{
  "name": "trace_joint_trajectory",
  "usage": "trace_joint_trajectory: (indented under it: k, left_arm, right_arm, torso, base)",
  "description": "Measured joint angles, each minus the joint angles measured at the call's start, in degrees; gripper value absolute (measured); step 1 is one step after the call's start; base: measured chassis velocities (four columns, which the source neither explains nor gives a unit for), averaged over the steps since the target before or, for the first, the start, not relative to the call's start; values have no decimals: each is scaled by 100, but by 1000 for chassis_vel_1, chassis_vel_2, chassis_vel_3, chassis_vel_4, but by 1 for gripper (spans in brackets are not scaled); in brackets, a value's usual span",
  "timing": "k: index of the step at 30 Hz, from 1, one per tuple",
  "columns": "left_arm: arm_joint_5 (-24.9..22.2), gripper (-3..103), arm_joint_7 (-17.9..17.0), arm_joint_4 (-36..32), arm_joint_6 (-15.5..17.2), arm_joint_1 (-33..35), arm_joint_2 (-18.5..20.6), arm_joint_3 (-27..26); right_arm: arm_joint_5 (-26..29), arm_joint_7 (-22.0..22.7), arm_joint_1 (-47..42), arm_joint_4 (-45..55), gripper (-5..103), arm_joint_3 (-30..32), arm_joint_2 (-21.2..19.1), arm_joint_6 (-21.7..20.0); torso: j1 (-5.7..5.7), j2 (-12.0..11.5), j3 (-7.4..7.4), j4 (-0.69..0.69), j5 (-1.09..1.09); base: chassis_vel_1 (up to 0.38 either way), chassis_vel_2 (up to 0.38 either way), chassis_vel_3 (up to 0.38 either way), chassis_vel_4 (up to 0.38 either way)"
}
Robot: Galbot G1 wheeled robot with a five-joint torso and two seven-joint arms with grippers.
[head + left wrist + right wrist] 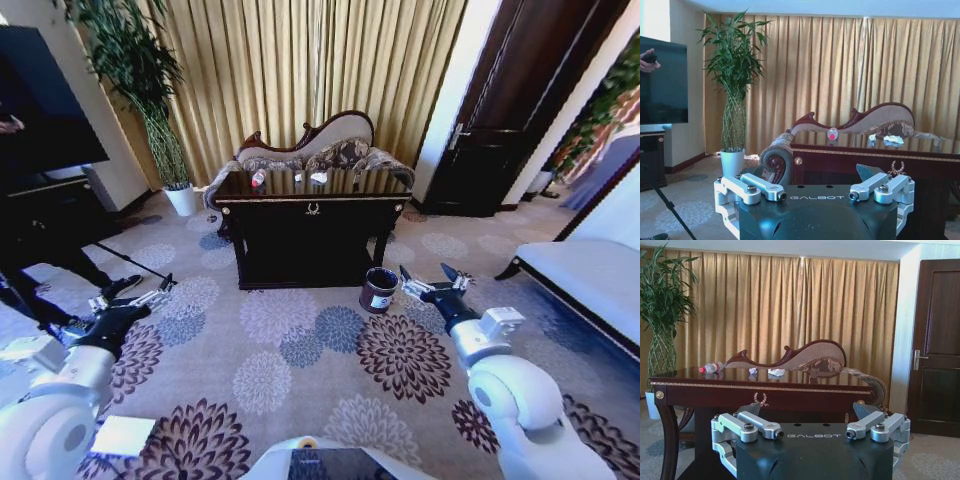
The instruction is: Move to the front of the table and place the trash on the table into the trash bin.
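Ahead, trash bin (pixel 379 289) before table (pixel 312 217); left end effector (pixel 135 301) and right end effector (pixel 432 280) both spread.

You get soft daylight through the curtains (pixel 300 70), which glow gold and backlight the room. The table (pixel 312 186) top takes a mirror-like glare and reflects the sofa (pixel 330 145) behind it. Your head view bends strongly at its edges, so the door (pixel 530 90) and the TV (pixel 40 90) lean. The carpet (pixel 300 350) is evenly lit with faint shadows. Both wrist views are slightly hazy, with the curtains a little washed out.
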Motion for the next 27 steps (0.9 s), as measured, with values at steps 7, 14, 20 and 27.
trace_joint_trajectory:
  k: [7,14,20,27]
  left_arm:
    - [556,100,387,-1,-360,-25,73,-37]
    - [1118,100,526,0,-587,-1,82,-66]
    - [630,100,484,0,-716,-36,82,-12]
    - [263,100,595,92,-1176,-107,82,112]
  right_arm:
    - [-6,1,-21,28,100,5,-5,7]
    - [-21,2,-12,28,100,-9,-7,11]
    - [-40,2,-6,7,100,-16,-8,19]
    - [-42,2,7,-7,100,-18,-10,24]
  torso:
    - [0,0,0,0,0]
    - [0,0,0,0,0]
    - [0,0,0,0,0]
    - [0,0,0,0,0]
  base:
    - [0,0,0,0]
    - [0,0,0,0]
    - [0,0,0,0]
    - [0,0,0,0]
